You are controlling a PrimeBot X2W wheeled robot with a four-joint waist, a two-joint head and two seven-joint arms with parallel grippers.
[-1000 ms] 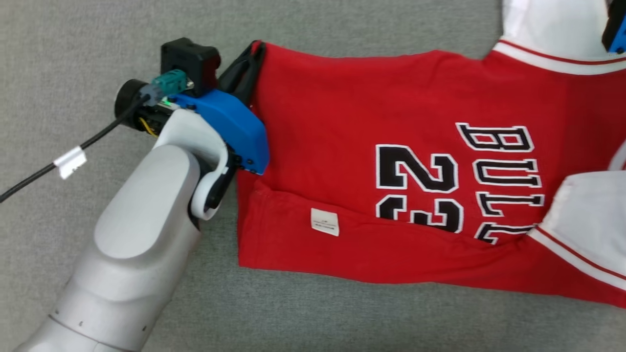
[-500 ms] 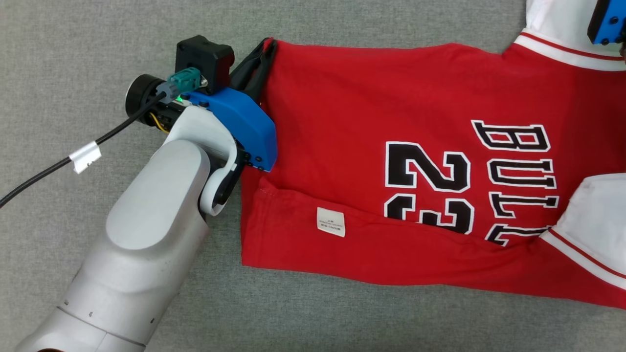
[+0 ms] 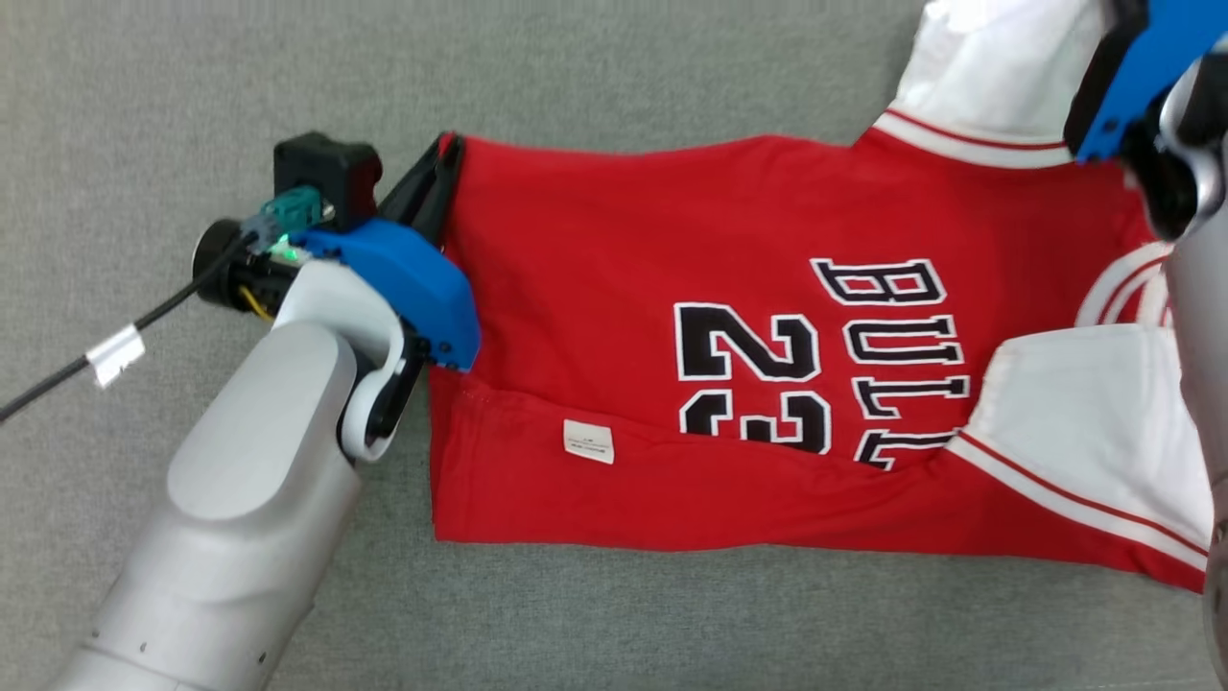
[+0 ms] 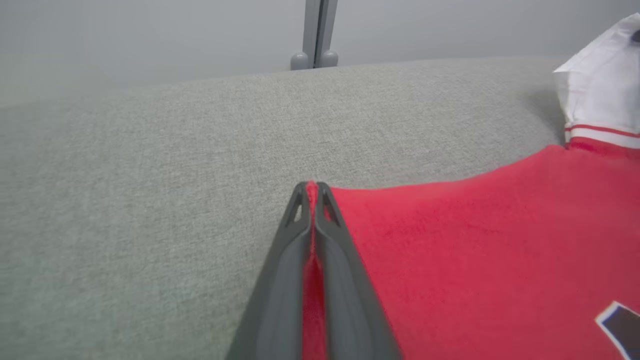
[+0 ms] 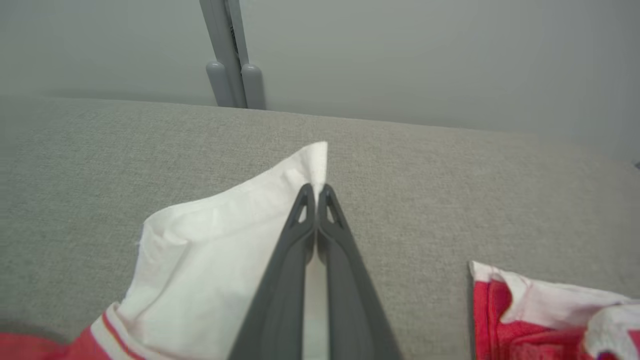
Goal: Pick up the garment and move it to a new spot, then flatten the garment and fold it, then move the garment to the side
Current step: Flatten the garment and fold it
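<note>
The red garment, with white sleeves and black "23" lettering, lies spread on the grey table. The left gripper is clamped on its far-left hem corner, and the right gripper on the far-right white sleeve.

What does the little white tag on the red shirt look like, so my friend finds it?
Find the big red jersey spread on the grey cloth surface. Follow its near, folded-over strip to just below and left of the black number 23. There sits the tag, a small white rectangle with tiny print, far smaller than the white sleeves and alone on plain red.
</note>
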